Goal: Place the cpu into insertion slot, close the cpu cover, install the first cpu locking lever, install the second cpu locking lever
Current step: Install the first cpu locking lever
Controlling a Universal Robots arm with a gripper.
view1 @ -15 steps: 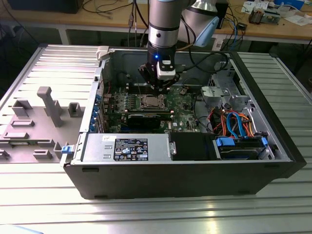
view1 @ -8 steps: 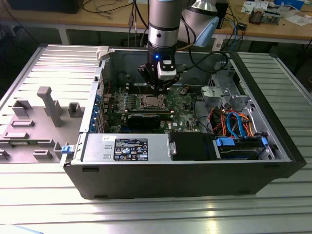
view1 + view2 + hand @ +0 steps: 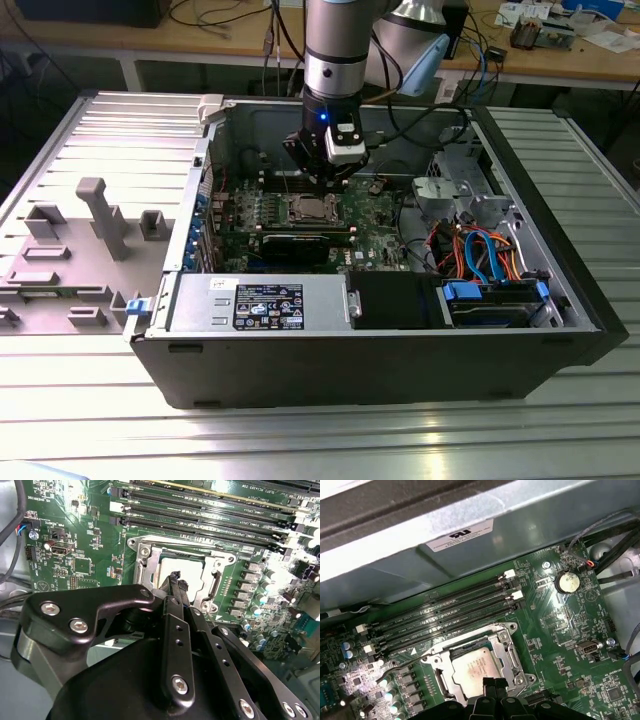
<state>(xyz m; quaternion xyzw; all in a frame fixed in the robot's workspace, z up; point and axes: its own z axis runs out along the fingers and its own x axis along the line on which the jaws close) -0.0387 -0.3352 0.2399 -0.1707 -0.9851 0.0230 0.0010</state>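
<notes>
We hold our gripper (image 3: 176,578), fingertips pressed together on nothing, directly over the cpu (image 3: 479,666), which sits just beneath them in the insertion slot (image 3: 516,679) under the closed cpu cover (image 3: 431,661).

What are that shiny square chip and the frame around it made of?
The square silver-grey cpu looks like brushed metal, with a dull, soft sheen. The thin silver cpu cover framing it looks like stamped steel, judging by bright glints; the exact alloy is unclear.

Exterior view high, wide; both wrist views close, sharing insertion slot (image 3: 182,575).
</notes>
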